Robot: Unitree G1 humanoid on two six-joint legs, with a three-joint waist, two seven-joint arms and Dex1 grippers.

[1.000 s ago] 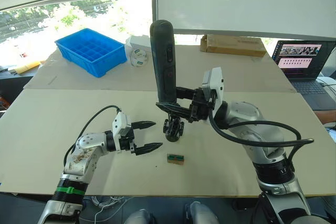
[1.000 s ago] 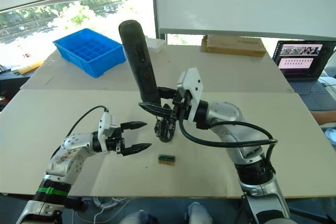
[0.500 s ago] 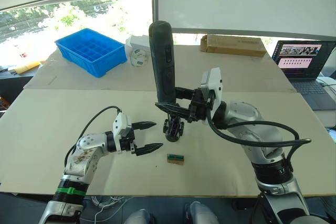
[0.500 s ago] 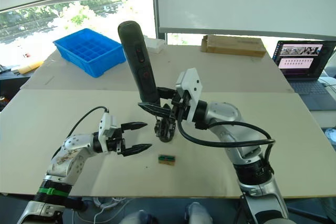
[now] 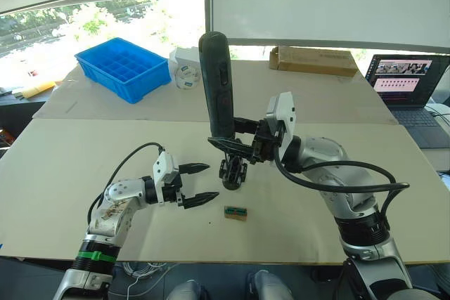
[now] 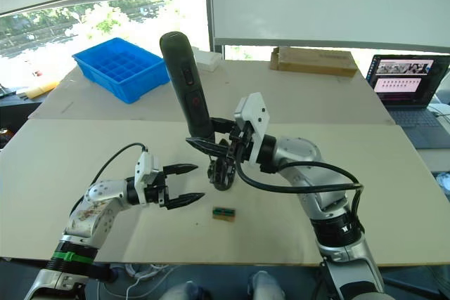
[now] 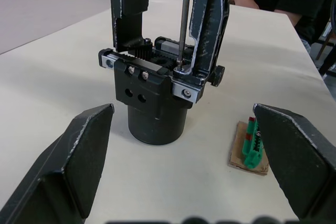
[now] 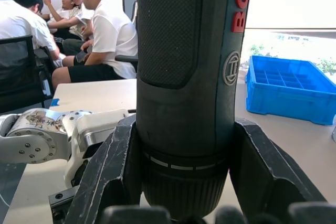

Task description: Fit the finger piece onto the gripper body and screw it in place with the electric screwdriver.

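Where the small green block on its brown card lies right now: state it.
In the left eye view the small green block on its brown card lies on the table, just in front of the black gripper body, to the right of the open left gripper.

black electric screwdriver (image 5: 218, 82) with red lettering, black gripper body (image 7: 157, 95), blue bin (image 5: 123, 68)

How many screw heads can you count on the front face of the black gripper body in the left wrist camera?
4 on the gripper body: two side by side above the paired round holes, and one on each silver rail end. Others may be hidden behind.
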